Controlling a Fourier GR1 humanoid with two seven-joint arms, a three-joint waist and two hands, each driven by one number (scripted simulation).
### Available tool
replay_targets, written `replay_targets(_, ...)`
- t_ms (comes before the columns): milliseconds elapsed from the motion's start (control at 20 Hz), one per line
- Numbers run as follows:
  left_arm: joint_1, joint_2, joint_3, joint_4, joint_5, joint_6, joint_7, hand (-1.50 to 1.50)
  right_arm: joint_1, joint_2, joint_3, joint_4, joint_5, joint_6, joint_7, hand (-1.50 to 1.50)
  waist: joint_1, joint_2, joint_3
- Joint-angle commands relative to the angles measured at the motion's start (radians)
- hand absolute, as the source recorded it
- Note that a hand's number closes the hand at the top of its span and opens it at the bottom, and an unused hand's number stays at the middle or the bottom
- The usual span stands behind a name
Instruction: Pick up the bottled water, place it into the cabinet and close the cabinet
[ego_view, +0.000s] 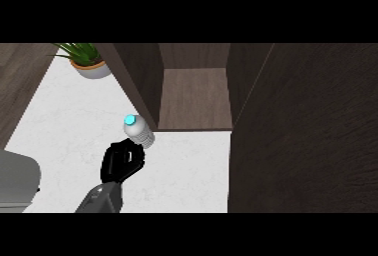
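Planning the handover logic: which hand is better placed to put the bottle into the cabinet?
Left. The left hand is already at the bottle just in front of the open cabinet. The right hand is out of view.

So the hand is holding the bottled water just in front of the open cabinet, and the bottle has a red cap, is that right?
Not quite. The head view shows the left hand at the bottled water just in front of the open cabinet, not holding it, and the bottle's cap is light blue, not red.
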Motion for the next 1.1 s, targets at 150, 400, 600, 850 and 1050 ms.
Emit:
replay_targets(150,-0.071,-0.017,-0.194,-0.085,0.193,0.106,0.096,1.50,-0.016,-0.013,-0.036,-0.088,-0.110,0.000,0.064,-1.50,-0.004,0.002,-0.003)
replay_targets(400,-0.101,-0.017,-0.301,-0.186,0.184,0.272,0.134,1.50,0.003,-0.012,-0.034,-0.005,-0.074,0.035,-0.019,-1.50,-0.019,-0.004,-0.002)
replay_targets(600,-0.119,-0.017,-0.379,-0.256,0.214,0.354,0.183,1.50,0.015,0.015,0.003,-0.055,-0.046,-0.001,0.020,-1.50,-0.023,-0.003,-0.003)
replay_targets(850,-0.177,-0.017,-0.440,-0.318,0.274,0.488,0.275,1.50,-0.019,0.014,0.000,-0.012,-0.024,0.008,-0.007,-1.50,-0.034,-0.001,-0.003)
replay_targets(1050,-0.212,-0.017,-0.505,-0.339,0.258,0.591,0.339,1.50,-0.004,-0.008,-0.042,-0.032,-0.067,0.028,-0.014,-1.50,-0.052,-0.001,-0.002)
